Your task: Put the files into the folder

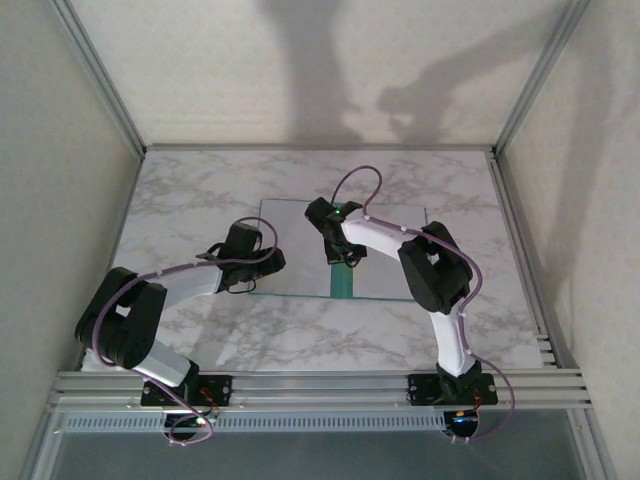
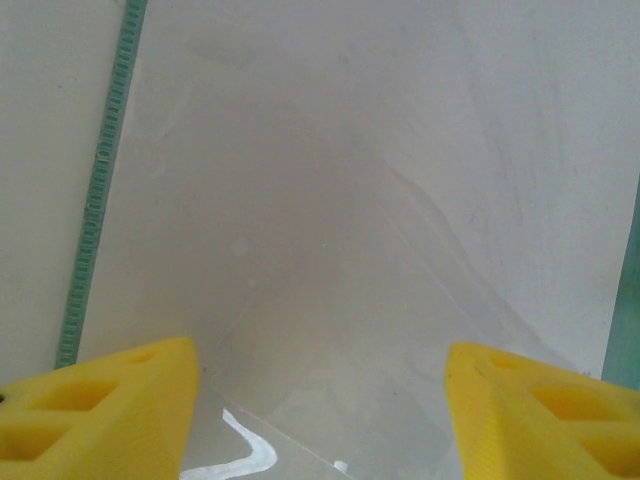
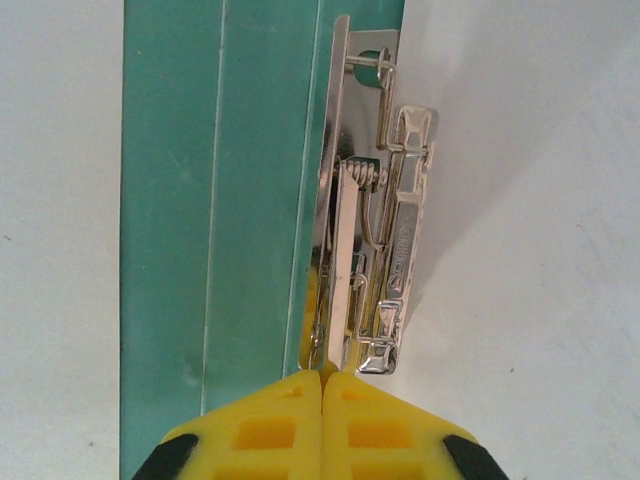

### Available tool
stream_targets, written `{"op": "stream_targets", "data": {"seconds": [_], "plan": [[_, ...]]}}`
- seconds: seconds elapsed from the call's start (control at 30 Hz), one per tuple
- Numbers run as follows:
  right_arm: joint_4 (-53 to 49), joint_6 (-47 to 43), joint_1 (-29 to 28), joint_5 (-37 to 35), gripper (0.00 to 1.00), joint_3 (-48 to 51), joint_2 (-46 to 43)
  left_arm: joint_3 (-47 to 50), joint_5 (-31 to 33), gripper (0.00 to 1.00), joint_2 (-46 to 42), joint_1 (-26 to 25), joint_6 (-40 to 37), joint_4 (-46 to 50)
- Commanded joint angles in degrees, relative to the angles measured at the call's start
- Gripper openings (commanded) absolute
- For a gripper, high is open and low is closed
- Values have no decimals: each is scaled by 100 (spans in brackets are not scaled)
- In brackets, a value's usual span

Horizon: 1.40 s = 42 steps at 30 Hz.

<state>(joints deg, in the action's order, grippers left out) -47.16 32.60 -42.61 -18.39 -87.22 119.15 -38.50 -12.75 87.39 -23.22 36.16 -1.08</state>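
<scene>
Left hand (image 2: 320,375) low over folder's white inner cover, jaws wide, holding nothing. Right hand (image 3: 323,385) pinched closed on clip (image 3: 395,240) of folder (image 3: 210,200).

folder (image 1: 342,284) lying open, white inside showing

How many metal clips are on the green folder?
1. The metal clip lies along the inner fold of the folder, its lever tip seemingly pinched by the shut right end effector. From above, that arm covers part of the fold, so another may be hidden.
</scene>
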Motion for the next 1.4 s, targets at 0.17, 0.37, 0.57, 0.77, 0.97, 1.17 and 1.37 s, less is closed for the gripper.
{"op": "stream_targets", "data": {"seconds": [0.17,0.37,0.57,0.77,0.97,1.17,1.37], "plan": [[-171,-47,34,61,3,301,507,-43,89,66,84,-33,-65,86],[-145,-67,33,83,4,312,562,-68,89,65,91,-32,-73,108],[-118,-78,33,116,5,335,648,-72,98,66,69,-33,-65,103],[-71,-69,34,171,7,393,730,-53,89,65,102,-33,-65,91],[-39,-69,34,247,10,402,752,-56,81,65,111,-33,-61,91],[-22,-69,33,235,10,441,681,-44,73,66,100,-33,-54,91],[-142,-75,25,31,9,410,474,-18,90,65,84,-33,-57,91]]}}
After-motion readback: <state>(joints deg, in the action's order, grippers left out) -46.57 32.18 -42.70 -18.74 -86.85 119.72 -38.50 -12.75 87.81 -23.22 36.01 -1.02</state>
